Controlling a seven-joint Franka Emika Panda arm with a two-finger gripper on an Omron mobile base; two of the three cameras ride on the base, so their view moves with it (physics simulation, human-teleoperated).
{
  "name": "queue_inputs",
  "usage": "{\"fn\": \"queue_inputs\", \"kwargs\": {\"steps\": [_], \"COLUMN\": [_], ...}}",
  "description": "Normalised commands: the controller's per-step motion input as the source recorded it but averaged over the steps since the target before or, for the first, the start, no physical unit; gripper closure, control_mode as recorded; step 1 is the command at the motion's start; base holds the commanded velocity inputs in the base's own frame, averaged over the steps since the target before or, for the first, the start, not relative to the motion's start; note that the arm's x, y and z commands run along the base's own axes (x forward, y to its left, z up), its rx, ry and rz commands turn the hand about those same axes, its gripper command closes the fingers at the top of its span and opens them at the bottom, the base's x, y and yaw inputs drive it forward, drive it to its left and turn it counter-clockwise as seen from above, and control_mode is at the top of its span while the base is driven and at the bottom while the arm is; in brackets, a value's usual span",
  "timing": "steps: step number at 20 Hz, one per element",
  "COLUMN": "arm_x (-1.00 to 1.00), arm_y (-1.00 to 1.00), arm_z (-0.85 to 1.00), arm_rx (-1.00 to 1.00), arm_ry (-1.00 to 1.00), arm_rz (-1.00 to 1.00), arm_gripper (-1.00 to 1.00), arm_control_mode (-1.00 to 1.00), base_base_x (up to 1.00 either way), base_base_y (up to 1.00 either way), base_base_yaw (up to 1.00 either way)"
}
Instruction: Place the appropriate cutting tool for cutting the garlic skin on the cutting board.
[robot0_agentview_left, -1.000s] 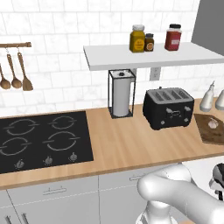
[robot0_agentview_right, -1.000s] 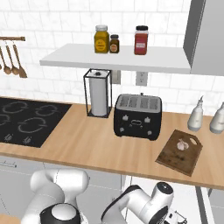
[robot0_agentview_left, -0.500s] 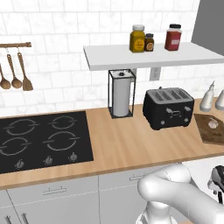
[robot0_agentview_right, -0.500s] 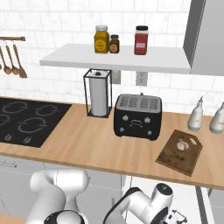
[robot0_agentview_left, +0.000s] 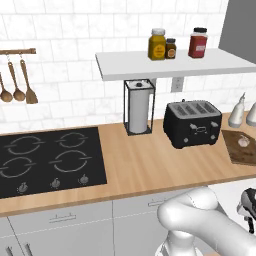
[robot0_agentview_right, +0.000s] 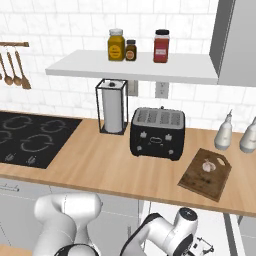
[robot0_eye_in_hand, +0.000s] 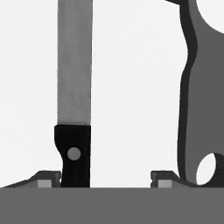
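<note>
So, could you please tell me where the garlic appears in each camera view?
Left base view: garlic at far right, on the cutting board.
Right base view: garlic right of centre, on that board.
Hand view: not in it.
Shared landmark: black toaster, left of the board.

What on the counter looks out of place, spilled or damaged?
Nothing stands out. The garlic lies on the cutting board, the toaster and paper towel holder stand upright, no spill shows.

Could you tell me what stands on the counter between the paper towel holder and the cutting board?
The black toaster stands between the paper towel holder and the cutting board, plain in both base views. The garlic lies on the board.
</note>
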Motion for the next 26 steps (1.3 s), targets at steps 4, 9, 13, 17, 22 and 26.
{"fn": "queue_inputs", "kwargs": {"steps": [4,9,13,17,22,26], "arm_x": [-0.15,-0.10,-0.21,-0.37,-0.56,-0.43], "arm_y": [0.00,0.00,0.00,0.00,0.02,0.13], "arm_z": [-0.23,0.00,0.01,0.56,0.99,0.90], "arm_rx": [0.00,0.00,0.00,0.01,0.05,0.08], "arm_ry": [0.00,0.00,-0.02,-0.09,-0.08,0.00], "arm_rz": [-0.03,-0.05,-0.05,-0.05,-0.04,-0.08], "arm_gripper": [1.00,1.00,1.00,1.00,1.00,1.00], "arm_control_mode": [-1.00,-1.00,-1.00,-1.00,-1.00,-1.00], "base_base_x": [0.00,0.00,0.00,0.00,0.00,0.00], "base_base_y": [0.00,0.00,0.00,0.00,0.00,0.00], "base_base_yaw": [0.00,0.00,0.00,0.00,0.00,0.00]}}
